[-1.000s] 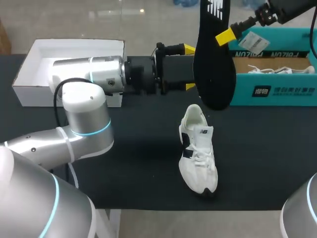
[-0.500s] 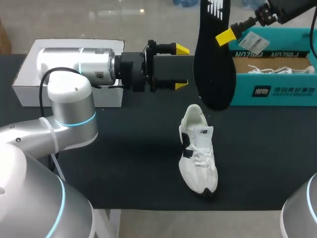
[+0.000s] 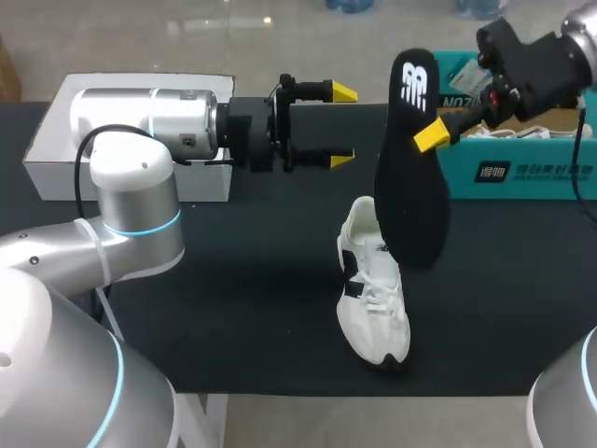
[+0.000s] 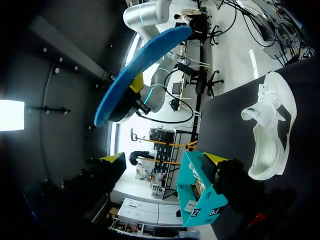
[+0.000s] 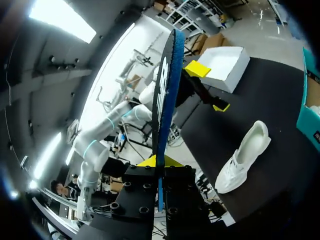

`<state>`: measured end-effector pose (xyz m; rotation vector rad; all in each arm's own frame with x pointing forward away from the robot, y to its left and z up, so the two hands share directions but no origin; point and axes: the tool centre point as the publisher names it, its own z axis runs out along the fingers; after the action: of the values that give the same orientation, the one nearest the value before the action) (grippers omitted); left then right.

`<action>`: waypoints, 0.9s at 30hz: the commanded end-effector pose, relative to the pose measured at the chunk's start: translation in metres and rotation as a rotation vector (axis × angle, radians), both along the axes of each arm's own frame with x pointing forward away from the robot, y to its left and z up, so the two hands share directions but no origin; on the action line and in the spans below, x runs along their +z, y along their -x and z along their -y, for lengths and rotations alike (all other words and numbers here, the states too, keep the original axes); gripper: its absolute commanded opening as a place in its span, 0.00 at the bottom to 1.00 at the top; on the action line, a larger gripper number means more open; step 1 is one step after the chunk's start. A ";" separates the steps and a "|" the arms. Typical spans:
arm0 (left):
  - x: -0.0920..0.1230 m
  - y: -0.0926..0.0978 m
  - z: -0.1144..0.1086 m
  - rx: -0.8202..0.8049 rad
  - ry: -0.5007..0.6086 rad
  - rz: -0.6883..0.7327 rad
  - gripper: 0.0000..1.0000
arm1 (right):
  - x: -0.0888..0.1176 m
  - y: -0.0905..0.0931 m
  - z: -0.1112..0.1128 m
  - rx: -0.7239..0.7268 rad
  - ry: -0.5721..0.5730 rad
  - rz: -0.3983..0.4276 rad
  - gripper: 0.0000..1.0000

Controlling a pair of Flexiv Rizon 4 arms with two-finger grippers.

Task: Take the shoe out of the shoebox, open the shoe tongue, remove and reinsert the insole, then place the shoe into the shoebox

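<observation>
Right gripper (image 3: 425, 136): clamped on the insole (image 3: 410, 168), one yellow-tipped finger on each flat face. In the right wrist view the insole stands edge-on between the fingers.
Insole: thin, flat and foot-shaped. The face toward the head camera is matte black with a white printed mark near the upper end. The left wrist view shows the other face is blue. It is held upright, narrow end up, with the broad rounded end hanging below the right gripper.
Shoe (image 3: 373, 299): white low sneaker with a black side panel and white laces. It rests on its sole on the table, under and ahead of the right gripper, and nothing grips it. The insole's lower end overlaps the shoe's collar in the head view; I cannot tell if they touch.
Left gripper (image 3: 340, 126): fingers spread wide, nothing between them. It points toward the insole, and a gap shows between its tips and the insole.
Shoebox (image 3: 508, 173): teal cardboard, rectangular, open-topped, just beside the right gripper.
White box (image 3: 56, 117): shallow white card tray, partly behind the left arm's silver wrist.
Table (image 3: 233, 280): flat, dull black surface.
</observation>
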<state>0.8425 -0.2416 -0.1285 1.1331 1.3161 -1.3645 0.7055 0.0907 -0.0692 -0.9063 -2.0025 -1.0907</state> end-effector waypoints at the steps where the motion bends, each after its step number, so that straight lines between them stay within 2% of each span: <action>1: -0.001 -0.001 0.002 0.000 0.002 0.002 1.00 | -0.034 -0.010 0.002 0.024 -0.091 -0.072 0.00; 3: -0.001 -0.001 0.002 0.000 0.002 0.002 1.00 | -0.045 -0.015 0.006 0.032 -0.093 -0.115 0.00; 6: -0.001 -0.001 0.002 0.000 0.002 0.002 1.00 | -0.052 -0.025 0.012 0.038 -0.104 -0.136 0.00; 10: -0.001 -0.001 0.002 0.000 0.002 0.002 1.00 | -0.056 -0.042 0.018 0.051 -0.156 -0.129 0.00; 16: -0.001 0.004 -0.001 -0.018 -0.007 0.021 1.00 | -0.065 -0.070 0.019 0.099 -0.124 -0.194 0.00; 21: -0.003 0.012 -0.004 -0.041 -0.011 0.050 1.00 | -0.067 -0.095 0.008 0.143 -0.110 -0.234 0.00; 27: -0.005 0.021 -0.006 -0.037 -0.010 0.096 1.00 | -0.068 -0.113 -0.009 0.183 -0.112 -0.244 0.00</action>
<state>0.8264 -0.2375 -0.1319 1.2288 1.2429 -1.3213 0.7974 0.0866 -0.1368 -0.8405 -1.7547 -1.0335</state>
